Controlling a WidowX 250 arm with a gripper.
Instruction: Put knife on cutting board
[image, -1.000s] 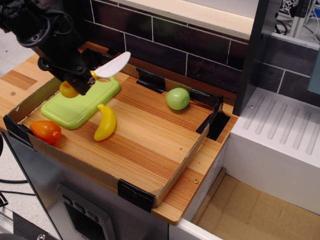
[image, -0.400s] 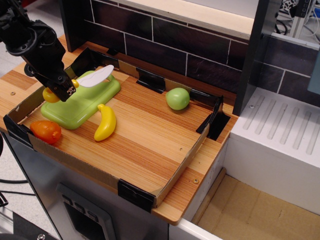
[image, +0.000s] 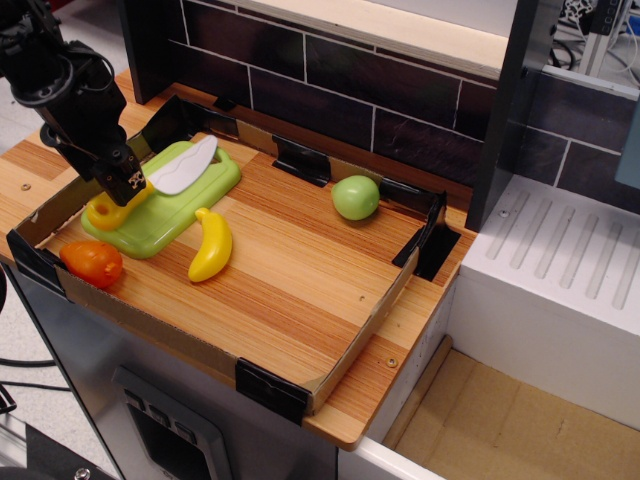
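Observation:
The knife (image: 180, 168), with a white curved blade and a yellow handle (image: 106, 212), lies flat on the light-green cutting board (image: 190, 200) at the left end of the tray. Its blade points to the back right and its handle rests at the board's left end. My black gripper (image: 125, 183) hangs just over the spot where blade meets handle. Its fingers look parted, and the knife rests on the board rather than hanging from them. The arm hides part of the handle and the board's far left corner.
A yellow banana (image: 211, 245) lies just right of the board. An orange-red fruit (image: 92, 262) sits at the tray's front left corner and a green apple (image: 355, 197) at the back right. The cardboard tray wall (image: 350, 340) rims the wooden surface. A white dish rack (image: 560, 270) stands at the right.
The gripper carried the knife left and down over the board. The knife has since dropped from a raised tilt to lying flat on the board, handle lower.

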